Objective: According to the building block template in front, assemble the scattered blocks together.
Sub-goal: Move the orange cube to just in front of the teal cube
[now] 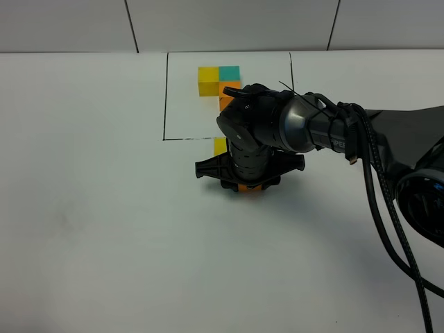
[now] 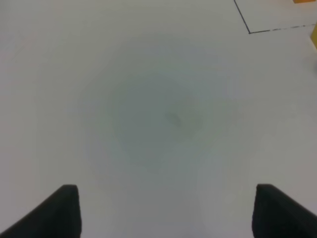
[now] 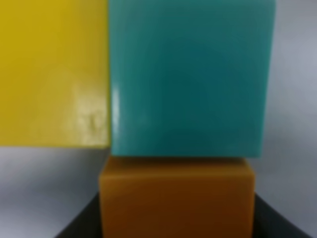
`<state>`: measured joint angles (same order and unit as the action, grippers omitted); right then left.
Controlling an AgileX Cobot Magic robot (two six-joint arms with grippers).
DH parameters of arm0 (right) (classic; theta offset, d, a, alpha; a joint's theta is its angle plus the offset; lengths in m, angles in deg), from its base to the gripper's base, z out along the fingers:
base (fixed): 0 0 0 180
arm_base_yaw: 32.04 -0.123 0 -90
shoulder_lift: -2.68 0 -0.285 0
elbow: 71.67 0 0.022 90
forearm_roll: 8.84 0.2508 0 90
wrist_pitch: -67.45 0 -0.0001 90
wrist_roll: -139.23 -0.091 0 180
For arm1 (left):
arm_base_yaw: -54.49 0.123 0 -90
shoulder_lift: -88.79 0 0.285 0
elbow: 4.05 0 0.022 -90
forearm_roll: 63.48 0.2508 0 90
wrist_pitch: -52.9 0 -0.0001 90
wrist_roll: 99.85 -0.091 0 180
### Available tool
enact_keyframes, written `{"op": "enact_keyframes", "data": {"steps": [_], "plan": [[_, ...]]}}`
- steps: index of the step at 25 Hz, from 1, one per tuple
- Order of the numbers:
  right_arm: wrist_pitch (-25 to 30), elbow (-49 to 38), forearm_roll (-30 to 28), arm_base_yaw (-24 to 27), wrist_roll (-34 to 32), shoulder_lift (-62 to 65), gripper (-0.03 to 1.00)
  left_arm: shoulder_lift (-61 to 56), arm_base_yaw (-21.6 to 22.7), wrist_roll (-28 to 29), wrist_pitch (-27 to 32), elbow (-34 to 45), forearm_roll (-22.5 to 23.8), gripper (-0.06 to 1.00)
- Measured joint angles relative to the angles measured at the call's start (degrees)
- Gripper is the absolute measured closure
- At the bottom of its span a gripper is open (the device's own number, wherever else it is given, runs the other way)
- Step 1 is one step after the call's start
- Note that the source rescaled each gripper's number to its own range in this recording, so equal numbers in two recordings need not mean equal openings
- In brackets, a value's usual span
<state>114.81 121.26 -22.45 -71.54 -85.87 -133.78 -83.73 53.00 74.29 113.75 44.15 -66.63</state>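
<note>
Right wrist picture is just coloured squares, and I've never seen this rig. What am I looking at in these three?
It is a two-armed robot. The high camera looks down at the white table, where the right arm reaches in beside a black-framed template of three cubes. Each wrist also carries a camera. The right one sees the loose yellow cube, teal cube and orange cube up close, the orange nearest its closed jaws; whether gripped, I cannot tell. The left one shows open, empty jaws over the table.
</note>
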Motion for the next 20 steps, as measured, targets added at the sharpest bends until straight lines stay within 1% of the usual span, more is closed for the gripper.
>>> {"op": "enact_keyframes", "data": {"steps": [20], "plan": [[-0.12,0.0,-0.37,0.19,0.24,-0.11,0.97,0.0,0.0,0.0,0.0,0.0,0.0,0.3]]}}
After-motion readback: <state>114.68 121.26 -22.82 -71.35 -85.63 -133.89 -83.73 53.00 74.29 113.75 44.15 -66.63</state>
